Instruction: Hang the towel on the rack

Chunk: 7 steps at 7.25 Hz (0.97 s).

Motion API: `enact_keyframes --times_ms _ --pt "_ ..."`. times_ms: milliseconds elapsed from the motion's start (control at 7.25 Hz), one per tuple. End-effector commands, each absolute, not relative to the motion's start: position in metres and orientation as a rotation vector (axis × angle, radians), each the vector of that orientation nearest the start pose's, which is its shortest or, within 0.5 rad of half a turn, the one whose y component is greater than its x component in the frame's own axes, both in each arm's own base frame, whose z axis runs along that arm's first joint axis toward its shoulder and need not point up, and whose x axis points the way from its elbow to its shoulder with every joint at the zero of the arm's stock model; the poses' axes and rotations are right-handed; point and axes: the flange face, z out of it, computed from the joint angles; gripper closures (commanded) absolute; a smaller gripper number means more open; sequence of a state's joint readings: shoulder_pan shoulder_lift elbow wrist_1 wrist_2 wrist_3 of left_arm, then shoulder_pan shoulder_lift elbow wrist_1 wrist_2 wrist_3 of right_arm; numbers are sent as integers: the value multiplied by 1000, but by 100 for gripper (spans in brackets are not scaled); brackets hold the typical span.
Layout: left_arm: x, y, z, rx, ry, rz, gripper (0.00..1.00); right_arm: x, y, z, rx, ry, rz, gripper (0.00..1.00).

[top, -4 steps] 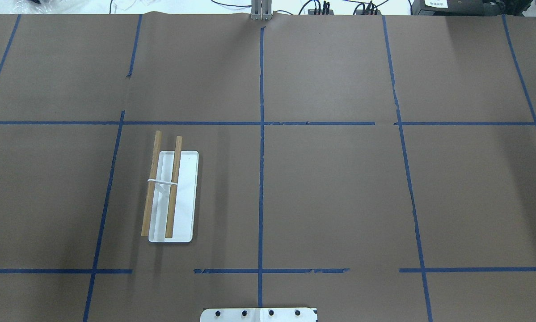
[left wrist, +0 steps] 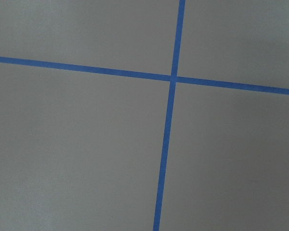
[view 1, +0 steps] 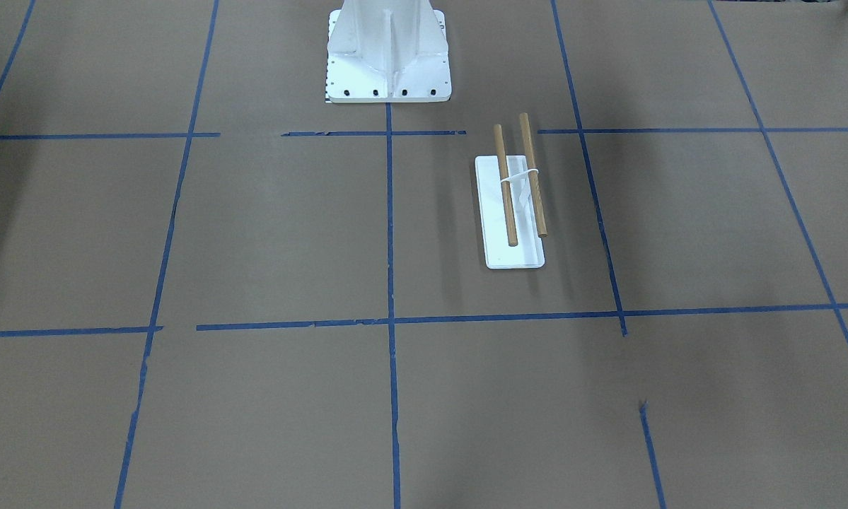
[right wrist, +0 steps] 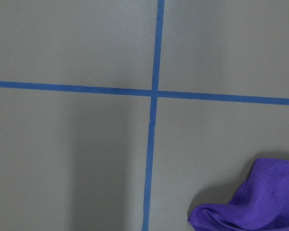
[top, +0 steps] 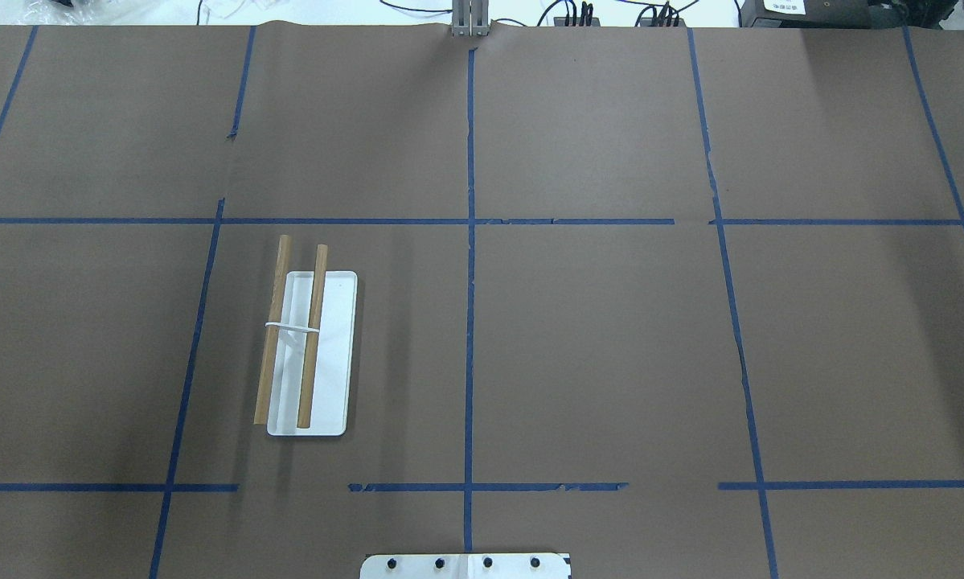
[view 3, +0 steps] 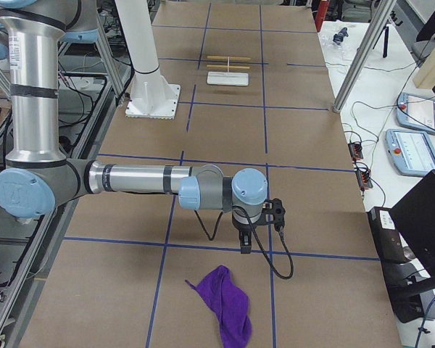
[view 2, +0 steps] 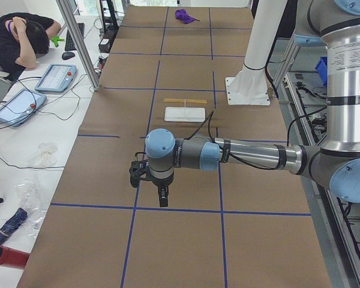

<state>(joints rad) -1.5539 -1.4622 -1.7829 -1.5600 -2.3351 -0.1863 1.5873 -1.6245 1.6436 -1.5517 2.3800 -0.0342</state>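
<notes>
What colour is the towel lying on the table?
Purple; the towel shows best in the exterior right view.

Rack (top: 330,322) set at 11 o'clock from the pedestal (top: 465,566); towel (view 3: 230,308) laid far out between 2 and 3 o'clock.
Hours are read on the overhead view, with 12 o'clock pointing away from the robot. The pedestal is placed at the 6 o'clock edge of the table (top: 610,338). The two dowels (top: 313,338) are held side by side above the base (top: 333,394), aligned from 6 to 12 o'clock. The left gripper (view 2: 161,197) is hung above the table at 9 o'clock of the rack, well apart from it. The right gripper (view 3: 244,243) is hung above the table between 2 and 3 o'clock of the pedestal, with the towel laid near it, further toward 3 o'clock.
</notes>
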Motion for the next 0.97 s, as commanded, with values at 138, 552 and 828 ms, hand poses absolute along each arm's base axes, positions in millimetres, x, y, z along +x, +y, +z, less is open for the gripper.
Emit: enact_keyframes --times_ms 138,552,828 --pt "-57 -455 594 35 773 -117 0 67 -449 724 69 -810 -44 0" --pt "-56 -455 589 40 788 -113 0 68 -451 814 109 -792 -54 0" --pt "-55 -457 586 43 801 -110 0 73 -454 829 88 -715 -45 0"
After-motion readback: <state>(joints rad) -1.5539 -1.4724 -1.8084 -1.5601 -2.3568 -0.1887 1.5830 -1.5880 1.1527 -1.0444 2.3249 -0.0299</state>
